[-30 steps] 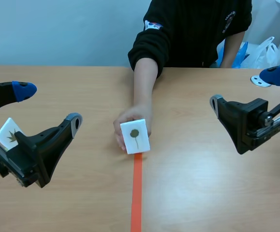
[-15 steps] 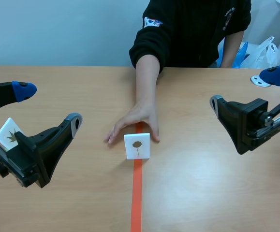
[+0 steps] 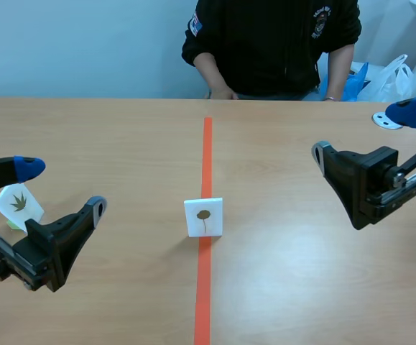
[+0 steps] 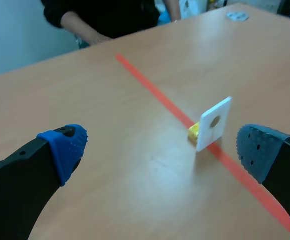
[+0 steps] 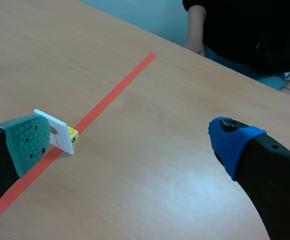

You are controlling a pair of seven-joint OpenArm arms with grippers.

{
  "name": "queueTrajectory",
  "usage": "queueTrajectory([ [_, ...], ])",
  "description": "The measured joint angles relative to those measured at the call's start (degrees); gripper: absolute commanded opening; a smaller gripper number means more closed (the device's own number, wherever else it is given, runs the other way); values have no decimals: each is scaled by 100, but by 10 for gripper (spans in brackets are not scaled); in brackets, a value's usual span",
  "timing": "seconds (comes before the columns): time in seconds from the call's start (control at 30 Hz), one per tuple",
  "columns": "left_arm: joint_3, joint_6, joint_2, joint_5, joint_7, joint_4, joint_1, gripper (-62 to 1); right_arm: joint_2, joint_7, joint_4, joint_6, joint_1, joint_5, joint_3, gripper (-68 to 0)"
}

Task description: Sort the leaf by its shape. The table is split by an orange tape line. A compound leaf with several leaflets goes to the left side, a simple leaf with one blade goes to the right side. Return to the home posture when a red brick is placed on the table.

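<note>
Both your grippers stand spread wide, holding nothing: left gripper (image 3: 62, 187) and right gripper (image 3: 361, 132), each well apart from the flat white card (image 3: 203, 217). That card, bearing one round-bladed leaf, stands upright on the orange tape line (image 3: 205, 151), with a small yellow block (image 4: 194, 131) touching its back. A second card (image 3: 19, 203) with a jagged leaf leans beside your left gripper, and a person (image 3: 265, 43) sits at the far edge.

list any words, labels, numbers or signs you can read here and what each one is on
No text is legible.
On the black top, the chest emblem: lettering too small to read.
The sleeve patch: too blurred to read.
The centre card and the left card: leaf pictures only, no words.
</note>
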Motion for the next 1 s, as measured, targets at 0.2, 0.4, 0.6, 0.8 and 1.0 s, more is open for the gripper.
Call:
queueTrajectory([
  [0.2,186,17,0,-2,-142,-1305,-710,14,0,0,-2,0,0,0,0,4],
  [0.4,935,20,0,-2,-479,-2308,-1327,14,0,0,-2,0,0,0,0,4],
  [0.6,1893,20,2,-2,-750,-2833,-1808,14,0,0,-2,0,0,0,0,4],
  [0.8,2612,20,240,13,-811,-3220,-2391,14,0,0,-4,0,0,0,0,4],
  [1.0,3036,22,708,46,-809,-3812,-3106,14,0,0,-4,0,0,0,0,4],
])
